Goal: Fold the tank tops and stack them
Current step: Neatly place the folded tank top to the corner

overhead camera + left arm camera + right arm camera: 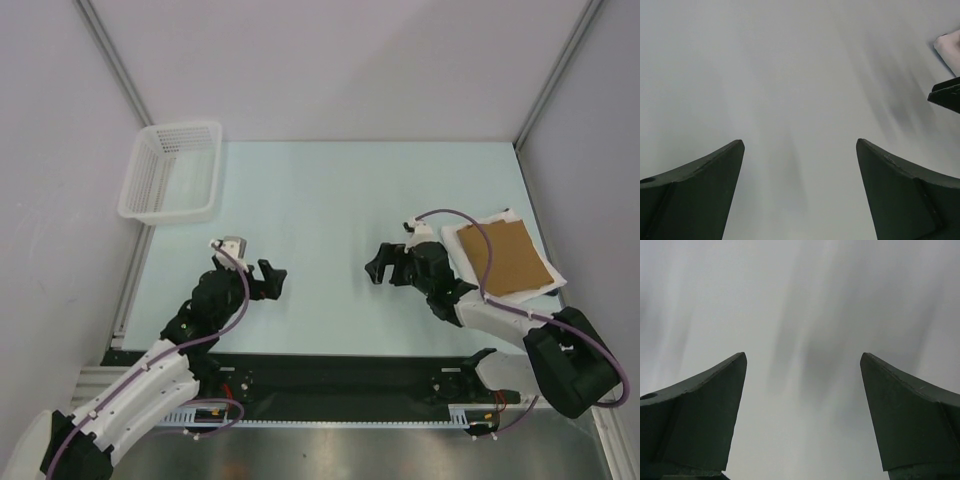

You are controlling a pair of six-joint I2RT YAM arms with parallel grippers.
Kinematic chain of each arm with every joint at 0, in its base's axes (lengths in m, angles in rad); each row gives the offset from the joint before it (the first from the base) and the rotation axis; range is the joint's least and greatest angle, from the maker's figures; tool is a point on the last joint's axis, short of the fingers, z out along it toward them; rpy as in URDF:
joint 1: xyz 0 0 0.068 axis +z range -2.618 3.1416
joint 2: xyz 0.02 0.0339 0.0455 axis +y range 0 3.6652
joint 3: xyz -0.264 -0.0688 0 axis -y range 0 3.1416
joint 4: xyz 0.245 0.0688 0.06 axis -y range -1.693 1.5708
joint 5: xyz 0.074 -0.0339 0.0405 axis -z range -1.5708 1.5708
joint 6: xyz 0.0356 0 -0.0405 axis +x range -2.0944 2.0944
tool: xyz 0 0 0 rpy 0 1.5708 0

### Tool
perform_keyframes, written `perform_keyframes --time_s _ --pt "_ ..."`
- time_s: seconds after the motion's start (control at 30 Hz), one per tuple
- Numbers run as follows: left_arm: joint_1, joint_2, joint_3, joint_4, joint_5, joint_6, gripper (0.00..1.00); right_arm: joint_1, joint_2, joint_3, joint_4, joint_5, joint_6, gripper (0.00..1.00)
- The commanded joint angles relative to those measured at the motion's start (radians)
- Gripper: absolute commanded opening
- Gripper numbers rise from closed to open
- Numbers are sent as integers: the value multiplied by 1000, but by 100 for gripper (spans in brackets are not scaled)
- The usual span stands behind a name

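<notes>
A folded tan-brown tank top point(510, 255) lies on top of a folded white tank top point(538, 288) at the right side of the table; only the white one's edges show. My right gripper point(378, 265) hovers just left of that stack, open. Its wrist view shows the gripper point(803, 356) with nothing between the fingers and bare table below. My left gripper point(272, 280) sits over the table's left-middle, open as well, far from the stack. In its wrist view the left gripper point(800, 142) holds nothing.
A white plastic lattice basket point(172, 172) stands at the back left corner of the pale table point(320, 200). Walls close in on the left and right. A dark fingertip of the other arm point(946, 95) shows at the right edge of the left wrist view.
</notes>
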State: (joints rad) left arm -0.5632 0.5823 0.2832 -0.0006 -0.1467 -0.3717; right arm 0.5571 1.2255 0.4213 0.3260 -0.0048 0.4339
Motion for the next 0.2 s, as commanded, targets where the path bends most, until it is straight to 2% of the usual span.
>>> perform_keyframes --time_s 0.0,0.07,0.17 --pt "2 19 7 50 10 27 100 10 15 22 97 34 14 100" --pt "2 30 11 53 16 28 100 13 35 39 79 14 16 94" --pt "2 37 10 54 18 28 100 33 66 60 67 15 8 97"
